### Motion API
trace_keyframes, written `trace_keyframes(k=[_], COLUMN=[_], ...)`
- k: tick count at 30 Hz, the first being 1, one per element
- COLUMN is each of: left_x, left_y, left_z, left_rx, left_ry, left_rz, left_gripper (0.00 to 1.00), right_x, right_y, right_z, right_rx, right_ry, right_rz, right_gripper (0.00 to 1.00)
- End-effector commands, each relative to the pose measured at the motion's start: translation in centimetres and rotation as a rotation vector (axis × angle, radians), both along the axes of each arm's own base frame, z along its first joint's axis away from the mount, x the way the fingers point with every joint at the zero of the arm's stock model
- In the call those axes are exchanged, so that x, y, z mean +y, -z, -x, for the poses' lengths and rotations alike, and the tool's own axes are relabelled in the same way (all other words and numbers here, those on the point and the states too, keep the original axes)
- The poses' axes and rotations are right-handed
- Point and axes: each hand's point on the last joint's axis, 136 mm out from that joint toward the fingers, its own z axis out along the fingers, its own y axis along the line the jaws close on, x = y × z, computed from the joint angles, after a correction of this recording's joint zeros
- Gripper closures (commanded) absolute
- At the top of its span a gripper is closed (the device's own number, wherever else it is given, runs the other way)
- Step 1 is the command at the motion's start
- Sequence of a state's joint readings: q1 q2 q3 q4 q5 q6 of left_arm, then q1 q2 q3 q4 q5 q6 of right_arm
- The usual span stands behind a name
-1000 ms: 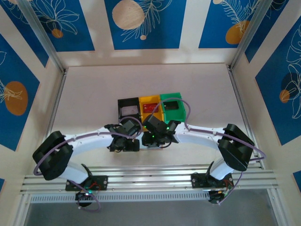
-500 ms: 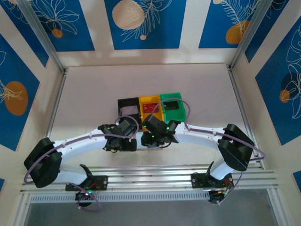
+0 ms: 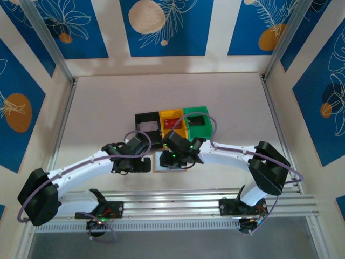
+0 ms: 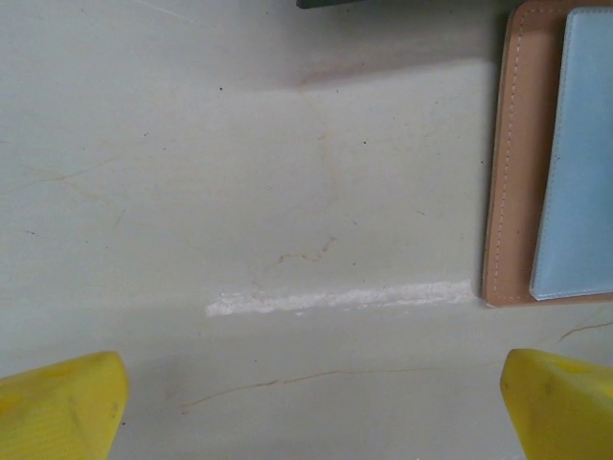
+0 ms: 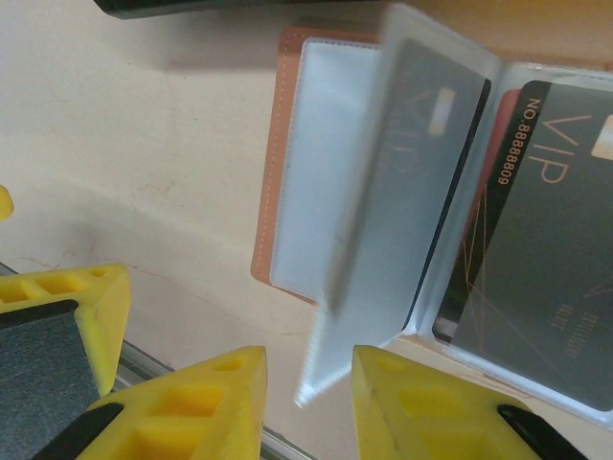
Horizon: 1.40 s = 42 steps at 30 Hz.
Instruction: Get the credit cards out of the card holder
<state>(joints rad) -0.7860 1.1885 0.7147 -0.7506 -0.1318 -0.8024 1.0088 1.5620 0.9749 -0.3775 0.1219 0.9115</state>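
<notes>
The tan card holder point(image 5: 273, 172) lies open on the table, and its edge also shows in the left wrist view point(image 4: 508, 192). One clear sleeve point(image 5: 383, 220) with a dark card inside stands up from the fold. Its lower corner hangs between the fingers of my right gripper point(image 5: 306, 369), which is open a little and does not touch it. A dark grey VIP credit card point(image 5: 546, 249) sits in the right pocket, with a red card edge point(image 5: 487, 182) behind it. My left gripper point(image 4: 311, 412) is wide open over bare table, left of the holder.
Black point(image 3: 147, 124), yellow point(image 3: 172, 125) and green point(image 3: 197, 121) bins stand in a row just beyond the holder. A red flat thing point(image 3: 170, 123) lies in the yellow one. An aluminium rail point(image 3: 172, 197) runs along the near table edge.
My left arm has drawn back and its gripper has slid left, away from the card holder. The right arm has stayed over the holder.
</notes>
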Motion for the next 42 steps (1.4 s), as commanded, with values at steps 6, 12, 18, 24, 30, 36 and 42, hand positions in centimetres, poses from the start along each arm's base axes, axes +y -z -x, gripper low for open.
trace_keyframes(k=[6, 12, 18, 24, 30, 36, 42], left_x=[1.3, 0.5, -1.1, -2.3, -3.0, -3.3, -3.0], left_y=[0.2, 0.6, 0.4, 0.6, 1.9, 3.4, 4.7], left_z=[0.5, 0.6, -0.1, -0.9, -1.2, -1.3, -1.0], left_rx=[0.015, 0.022, 0.028, 0.041, 0.085, 0.131, 0.160], left_ry=[-0.002, -0.009, -0.008, -0.005, -0.014, -0.019, -0.021], left_rz=[-0.031, 0.013, 0.065, 0.077, 0.061, 0.028, 0.001], left_gripper=[0.00, 0.00, 0.00, 0.00, 0.00, 0.00, 0.00], right_x=[1.4, 0.2, 0.1, -0.8, -1.1, -1.4, -1.4], right_y=[-0.9, -1.7, -1.1, -0.2, 0.9, 1.5, 2.9], right_z=[0.0, -0.7, -0.7, -1.4, -2.0, -2.9, -3.3], right_rx=[0.013, -0.007, 0.045, 0.047, 0.060, 0.060, 0.088], right_ry=[-0.019, 0.004, -0.012, 0.018, 0.038, 0.059, 0.069], right_rz=[-0.027, -0.057, -0.142, -0.142, -0.140, -0.122, -0.083], right_gripper=[0.66, 0.67, 0.70, 0.74, 0.75, 0.75, 0.77])
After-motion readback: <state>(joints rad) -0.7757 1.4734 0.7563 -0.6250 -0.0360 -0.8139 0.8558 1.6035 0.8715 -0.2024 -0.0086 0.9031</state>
